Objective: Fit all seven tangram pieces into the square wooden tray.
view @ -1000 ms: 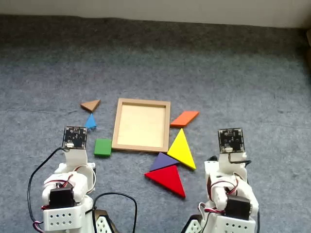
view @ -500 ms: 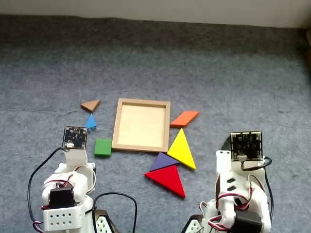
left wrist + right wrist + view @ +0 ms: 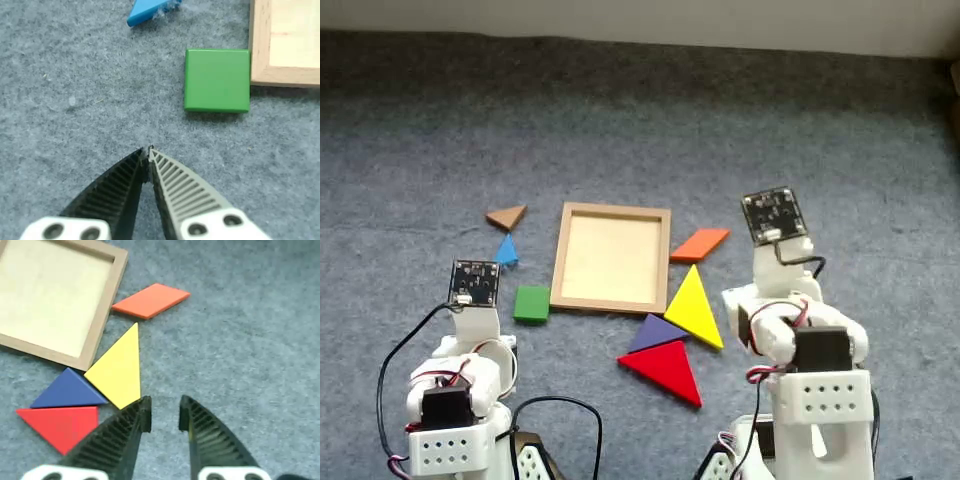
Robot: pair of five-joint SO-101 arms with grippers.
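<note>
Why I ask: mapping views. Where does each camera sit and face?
High view: fixed overhead, looking down on tray, left arm, right arm.
Left wrist view: on left wrist, looking past the shut left end effector at green square.
Right wrist view: on right wrist, looking past the open right end effector at yellow triangle.
All share the tray.

1. One square wooden tray point(image 3: 617, 209).
2. Five triangles: brown point(image 3: 506, 216), light blue point(image 3: 506, 250), yellow point(image 3: 694, 306), dark blue point(image 3: 655, 333), red point(image 3: 665, 369).
3. One green square point(image 3: 531, 303).
4. One orange parallelogram point(image 3: 700, 243).
5. Two claws: left claw point(image 3: 148, 150), right claw point(image 3: 165, 404).
</note>
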